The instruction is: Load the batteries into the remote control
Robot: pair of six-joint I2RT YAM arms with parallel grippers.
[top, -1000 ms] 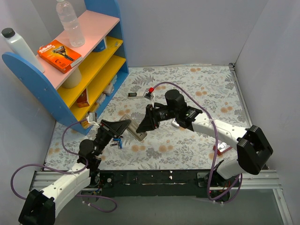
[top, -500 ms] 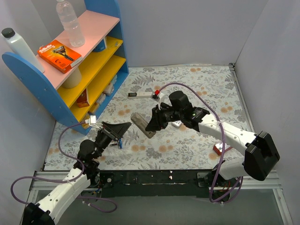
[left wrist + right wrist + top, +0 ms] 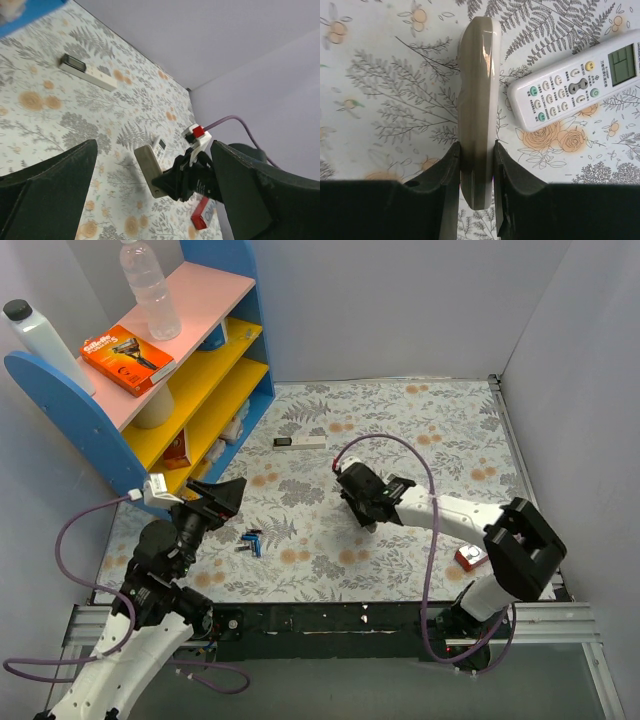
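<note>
right fingers point(image 3: 447, 170) pinching remote control point(image 3: 477, 115) edge-on, pulled back to bench point(image 3: 420, 410) centre | left fingers point(image 3: 50, 185) spread, empty, withdrawn toward near-left corner | batteries point(image 3: 250, 542) unpicked, none loaded

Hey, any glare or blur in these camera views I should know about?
Right wrist view: a glare streak runs down the remote control gripped in the right claw; the slimmer remote is sharp. Left wrist view: the left claw looks dark and featureless, the blue shelf edge blurred. Top view: evenly lit, crisp.
</note>
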